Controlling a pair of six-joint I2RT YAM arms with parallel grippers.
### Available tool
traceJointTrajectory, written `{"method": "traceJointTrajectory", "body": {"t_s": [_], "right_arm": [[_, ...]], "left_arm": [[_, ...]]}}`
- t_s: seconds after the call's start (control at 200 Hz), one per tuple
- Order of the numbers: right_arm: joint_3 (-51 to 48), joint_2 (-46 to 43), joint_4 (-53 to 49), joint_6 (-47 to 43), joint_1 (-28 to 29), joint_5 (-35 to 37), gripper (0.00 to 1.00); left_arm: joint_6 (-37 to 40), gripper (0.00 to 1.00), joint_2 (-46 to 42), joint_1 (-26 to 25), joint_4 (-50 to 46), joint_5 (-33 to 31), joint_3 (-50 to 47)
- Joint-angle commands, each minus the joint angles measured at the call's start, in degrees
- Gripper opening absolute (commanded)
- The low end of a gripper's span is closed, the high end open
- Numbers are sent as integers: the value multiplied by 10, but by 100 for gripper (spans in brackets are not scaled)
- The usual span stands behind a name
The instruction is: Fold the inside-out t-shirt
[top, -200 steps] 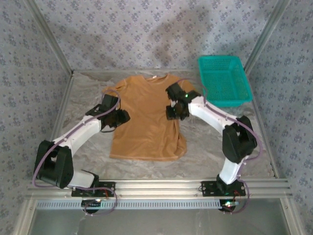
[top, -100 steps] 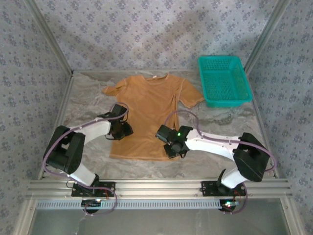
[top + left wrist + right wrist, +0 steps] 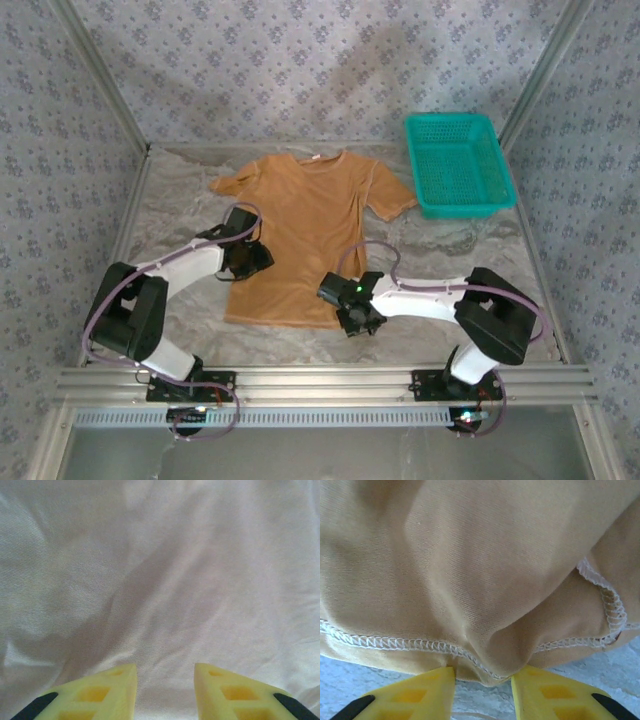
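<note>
Inside-out t-shirt (image 3: pixel 305 235) spread flat, teal basket (image 3: pixel 458 165) near its sleeve

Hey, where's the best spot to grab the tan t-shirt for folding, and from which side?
Grip the near hem corners. The t-shirt lies flat with its collar away, so the stitched hem is a free edge on the near side. Come in low from there, as the right gripper is placed.
</note>
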Motion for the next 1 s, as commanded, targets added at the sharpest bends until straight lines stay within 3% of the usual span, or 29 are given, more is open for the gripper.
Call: {"method": "traceJointTrajectory", "body": {"t_s": [0.0,0.23,0.43,0.65,0.864,0.994], "right_arm": [[-1,22,14,0,-6,-8,28],[9,8,-22,-6,-8,-2,0],[51,-38,-73,-23,-19,-15,0],[74,-104,-57,-51,-99,-107,0],[96,-113,-24,-74,-173,-168,0],[111,-103,-22,-71,-191,-176,0]], "left_arm": [[9,35,-12,-2,-22,-20,-7],[18,33,3,-5,-26,-21,5],[78,30,-36,-35,-34,-48,16],[213,33,-99,-141,43,-81,-3],[284,52,-151,-209,262,-33,-117],[341,60,-155,-265,328,-18,-143]]}}
